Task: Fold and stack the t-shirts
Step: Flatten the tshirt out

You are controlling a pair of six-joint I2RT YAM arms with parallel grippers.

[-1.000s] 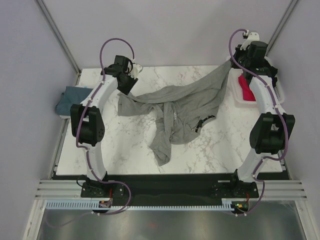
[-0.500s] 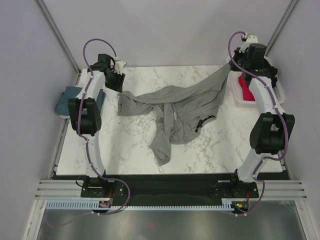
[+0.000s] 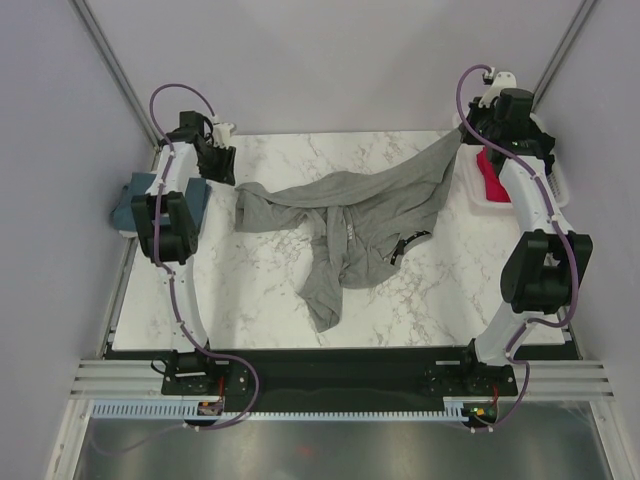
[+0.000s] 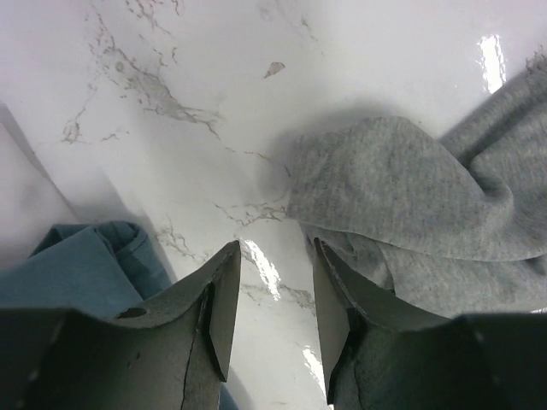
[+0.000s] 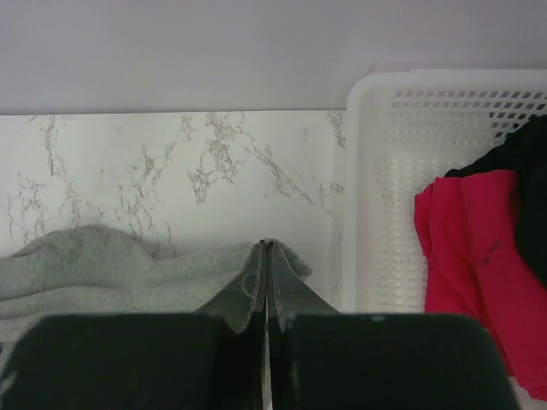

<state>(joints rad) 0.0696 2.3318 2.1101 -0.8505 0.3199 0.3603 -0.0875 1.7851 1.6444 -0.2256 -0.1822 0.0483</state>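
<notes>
A heather grey t-shirt (image 3: pixel 360 215) lies crumpled across the middle of the marble table (image 3: pixel 250 290). Its far right corner is lifted and pinched in my right gripper (image 3: pixel 467 136), which is shut on the cloth (image 5: pixel 266 256). My left gripper (image 3: pixel 224 168) hovers at the back left, open, with only bare marble between its fingers (image 4: pixel 224 299). The grey t-shirt's left end (image 4: pixel 410 196) lies just right of it, apart from the fingers. A teal-blue t-shirt (image 3: pixel 135 200) sits folded on the table's left edge (image 4: pixel 68 269).
A white basket (image 3: pixel 560 185) stands at the back right and holds a magenta-pink t-shirt (image 5: pixel 470 248) and a black one (image 5: pixel 534 171). Grey walls with metal posts close in the back and sides.
My left arm has swung left and back, away from the grey t-shirt's left end toward the back left corner. The right gripper and the shirt have stayed put.
</notes>
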